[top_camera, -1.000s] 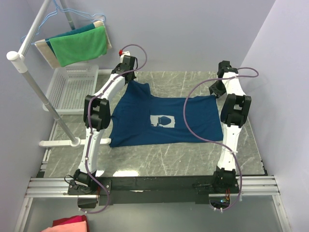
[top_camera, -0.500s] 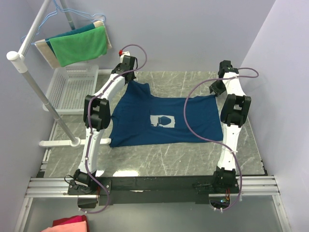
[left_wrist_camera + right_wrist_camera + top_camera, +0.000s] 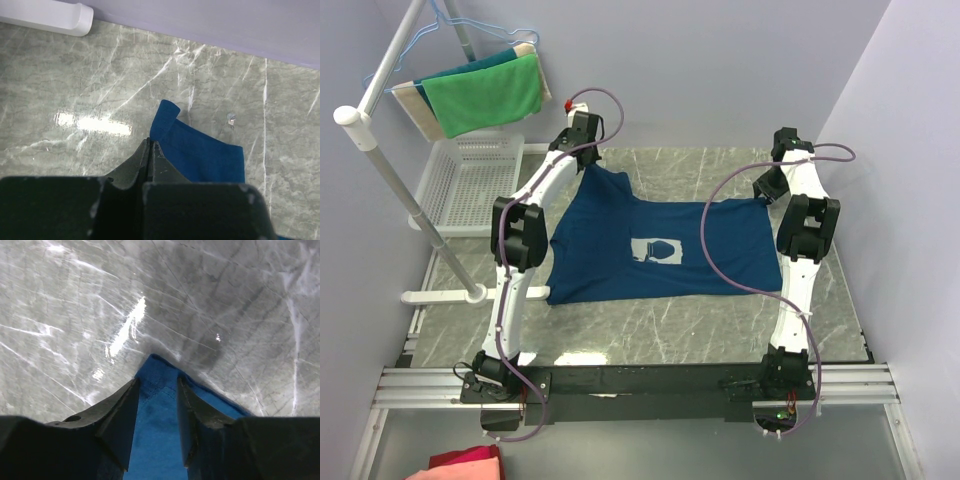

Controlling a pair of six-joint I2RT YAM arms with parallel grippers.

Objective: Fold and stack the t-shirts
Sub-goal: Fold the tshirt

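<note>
Marble table point(image 3: 650, 320), navy t-shirt point(image 3: 620, 250) lies spread print-up across it. Your left gripper point(image 3: 150, 145) is pressed together, apparently pinching the far left edge; your right gripper point(image 3: 157, 380) straddles the far corner, spread. Close right before lifting, then raise both evenly.

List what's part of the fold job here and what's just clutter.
Job: navy t-shirt; left tool and right tool, at its far corners.
Lying about: green towel on the rack; white basket; red-pink cloth, near-left of the top view.
</note>
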